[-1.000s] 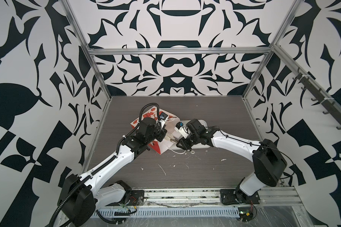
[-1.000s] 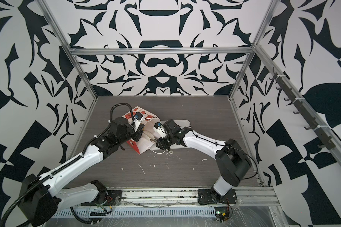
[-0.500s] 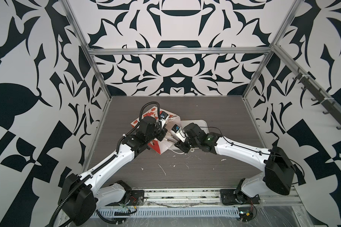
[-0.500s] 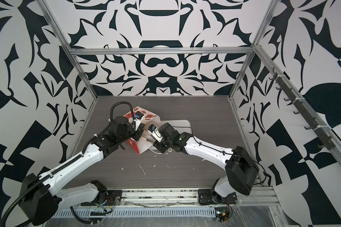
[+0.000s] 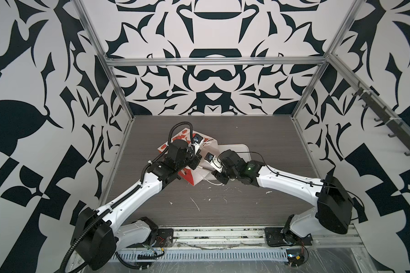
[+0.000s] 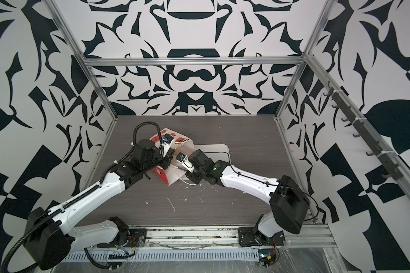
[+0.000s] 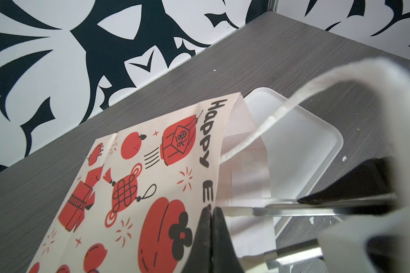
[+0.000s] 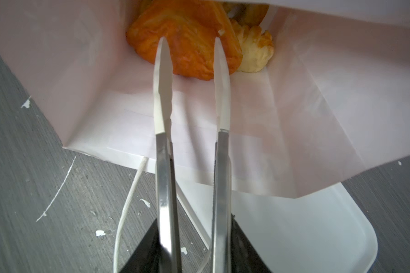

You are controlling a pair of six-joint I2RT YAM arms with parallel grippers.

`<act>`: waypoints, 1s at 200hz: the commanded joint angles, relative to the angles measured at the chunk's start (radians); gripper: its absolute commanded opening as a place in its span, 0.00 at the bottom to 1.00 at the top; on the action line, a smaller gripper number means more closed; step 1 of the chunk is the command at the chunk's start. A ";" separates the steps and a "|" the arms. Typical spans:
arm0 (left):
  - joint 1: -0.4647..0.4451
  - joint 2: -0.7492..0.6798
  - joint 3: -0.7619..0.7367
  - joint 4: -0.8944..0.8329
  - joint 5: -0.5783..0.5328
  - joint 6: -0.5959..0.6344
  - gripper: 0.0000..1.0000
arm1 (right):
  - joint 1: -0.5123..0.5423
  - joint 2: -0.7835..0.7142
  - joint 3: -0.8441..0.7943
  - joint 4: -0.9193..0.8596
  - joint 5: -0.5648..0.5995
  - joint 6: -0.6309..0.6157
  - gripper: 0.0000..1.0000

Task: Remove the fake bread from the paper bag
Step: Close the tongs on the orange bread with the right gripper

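Nothing is out yet. The paper bag (image 5: 210, 144) lies on its side on the bench (image 5: 234, 217), its mouth resting over an edge of the white tray (image 5: 243, 149). No pastry shows on the tray in the parts visible. The left pincer (image 7: 211, 214), pressed together on the bag's upper edge, holds the mouth open. The right pincer (image 8: 191, 47), its long blades spread, reaches inside with its tips at either side of an orange-brown piece (image 8: 187, 26) of the fake bread, with no grip apparent. A pale yellow croissant (image 8: 255, 50) sits just beside that piece; further pieces deeper in cannot be counted. By this showing, the whole unloading is still to do. Black-and-white patterned walls (image 5: 211, 30) on an aluminium frame (image 5: 213, 62) enclose the grey wood-grain bench, which is strewn with small white flecks (image 5: 195, 204).
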 commanded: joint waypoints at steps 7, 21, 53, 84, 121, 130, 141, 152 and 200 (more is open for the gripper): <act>0.000 0.009 0.046 0.004 0.035 -0.004 0.00 | 0.015 0.002 0.044 0.025 0.035 -0.050 0.45; 0.000 0.010 0.046 0.007 0.039 -0.004 0.00 | 0.023 0.004 0.043 0.022 0.049 -0.069 0.45; -0.001 0.015 0.047 0.010 0.044 -0.004 0.00 | 0.043 0.006 0.039 0.041 0.092 -0.094 0.45; 0.000 0.015 0.049 0.011 0.048 -0.006 0.00 | 0.058 0.020 0.047 0.047 0.143 -0.116 0.45; 0.000 0.012 0.049 0.008 0.054 -0.010 0.00 | 0.073 0.032 0.056 0.064 0.249 -0.131 0.45; 0.000 0.012 0.048 0.007 0.054 -0.011 0.00 | 0.075 0.031 0.058 0.063 0.258 -0.135 0.45; 0.000 0.011 0.047 0.007 0.054 -0.010 0.00 | 0.076 0.025 0.055 0.064 0.266 -0.134 0.45; 0.000 0.010 0.046 0.008 0.055 -0.012 0.00 | 0.076 0.022 0.053 0.066 0.269 -0.135 0.45; 0.000 0.006 0.040 0.016 0.062 -0.018 0.00 | 0.078 0.048 0.070 0.067 0.230 -0.143 0.45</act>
